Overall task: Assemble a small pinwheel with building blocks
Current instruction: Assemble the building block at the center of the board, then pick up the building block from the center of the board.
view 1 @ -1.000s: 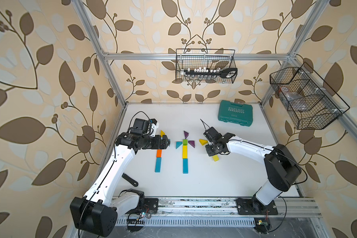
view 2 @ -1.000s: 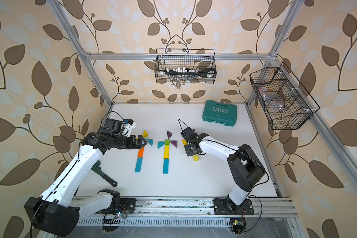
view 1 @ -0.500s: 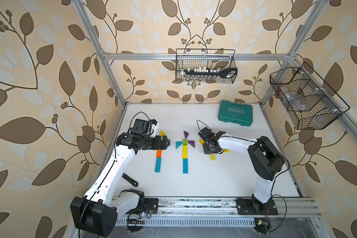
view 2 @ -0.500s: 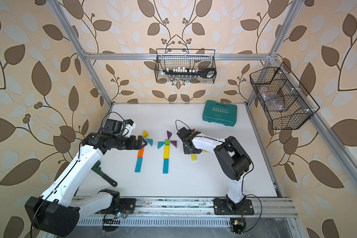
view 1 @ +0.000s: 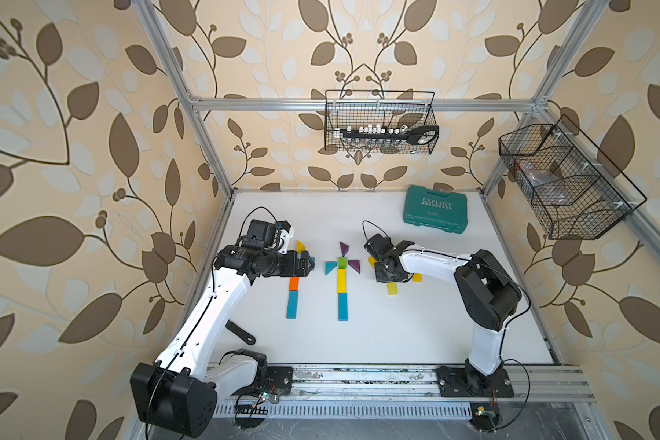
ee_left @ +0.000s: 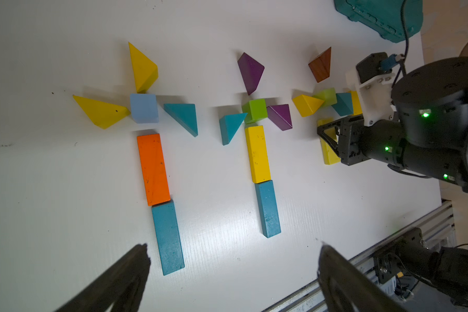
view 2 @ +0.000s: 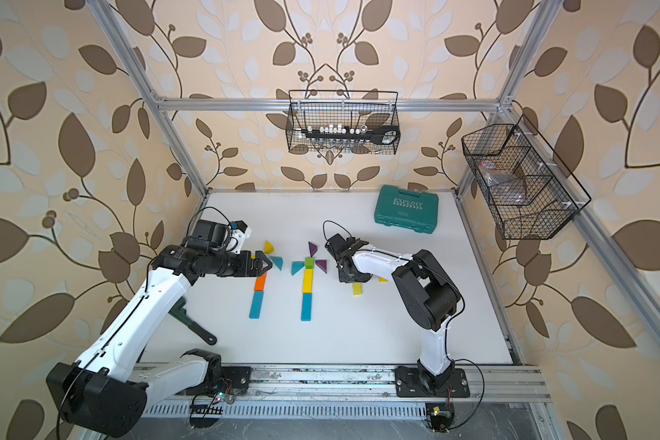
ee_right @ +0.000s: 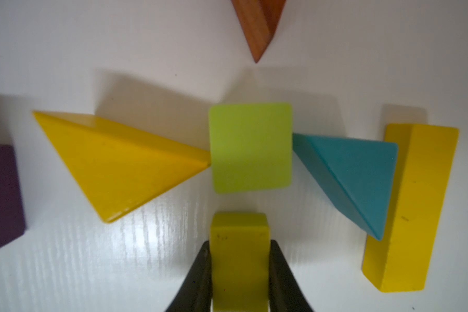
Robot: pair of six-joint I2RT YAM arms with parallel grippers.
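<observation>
My right gripper (ee_right: 239, 243) is shut on one end of a yellow bar (ee_right: 239, 256), whose end lies just short of a green cube (ee_right: 250, 147). A yellow wedge (ee_right: 125, 164) and a teal wedge (ee_right: 354, 173) touch that cube's sides, and a brown wedge (ee_right: 257, 24) points at it from beyond. A second yellow bar (ee_right: 414, 210) lies against the teal wedge. In both top views this gripper (view 1: 387, 272) hides most of that group. My left gripper (ee_left: 233, 247) is open and holds nothing, hovering above the left pinwheel's pale-blue cube (ee_left: 144, 108) and orange bar (ee_left: 153, 168).
A middle pinwheel with a green cube (view 1: 342, 262), purple and teal wedges and a yellow and teal stem lies between the arms. A teal case (view 1: 435, 209) sits at the back right, a black tool (view 1: 241, 332) at the front left. Wire baskets (view 1: 378, 122) hang on the walls.
The right arm has folded its elbow in and its gripper has shifted slightly left with the yellow bar. The left arm has not moved.
</observation>
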